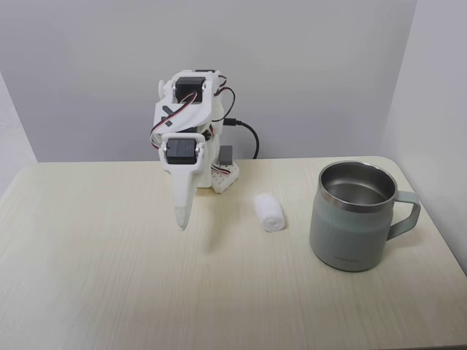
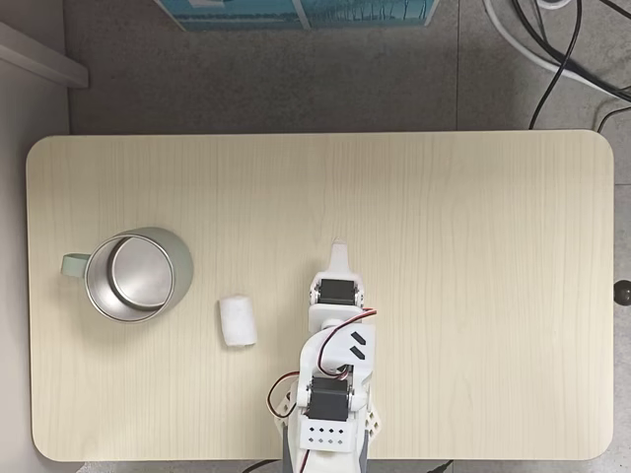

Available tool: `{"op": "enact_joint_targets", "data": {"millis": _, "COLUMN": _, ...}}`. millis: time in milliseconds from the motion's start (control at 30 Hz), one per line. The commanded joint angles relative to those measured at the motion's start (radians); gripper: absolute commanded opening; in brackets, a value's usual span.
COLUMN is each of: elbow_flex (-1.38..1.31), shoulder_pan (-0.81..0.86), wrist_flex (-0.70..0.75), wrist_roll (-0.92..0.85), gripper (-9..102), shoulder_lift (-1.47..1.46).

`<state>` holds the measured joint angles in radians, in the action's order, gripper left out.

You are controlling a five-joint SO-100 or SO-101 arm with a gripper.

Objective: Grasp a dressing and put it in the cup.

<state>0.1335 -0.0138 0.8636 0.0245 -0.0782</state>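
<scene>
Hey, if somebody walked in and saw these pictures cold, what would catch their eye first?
Probably the big grey-green cup with its shiny steel inside, standing at the right of the table in a fixed view. Next, the white arm folded up near the table's back edge, its end effector pointing down at the wood with its fingers together. Between them lies the small white dressing, untouched.

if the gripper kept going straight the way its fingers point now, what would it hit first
Probably the bare table. The gripper points almost straight down with nothing under it; the dressing and cup sit off to the right in that fixed view.
</scene>
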Motion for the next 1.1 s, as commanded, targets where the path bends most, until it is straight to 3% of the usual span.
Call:
{"op": "enact_joint_targets", "data": {"millis": 0, "elbow_flex": 0.031, "shoulder_pan": 0.089, "wrist_flex": 0.066, "wrist_roll": 0.038, "gripper": 0, "shoulder_lift": -0.006}}
{"op": "enact_joint_targets", "data": {"millis": 767, "elbow_flex": 0.135, "shoulder_pan": 0.075, "wrist_flex": 0.071, "wrist_roll": -0.012, "gripper": 0, "shoulder_lift": -0.008}}
{"op": "enact_joint_targets", "data": {"millis": 1067, "elbow_flex": 0.634, "shoulder_pan": -0.133, "wrist_flex": 0.337, "wrist_roll": -0.123, "gripper": 1, "shoulder_lift": 0.092}}
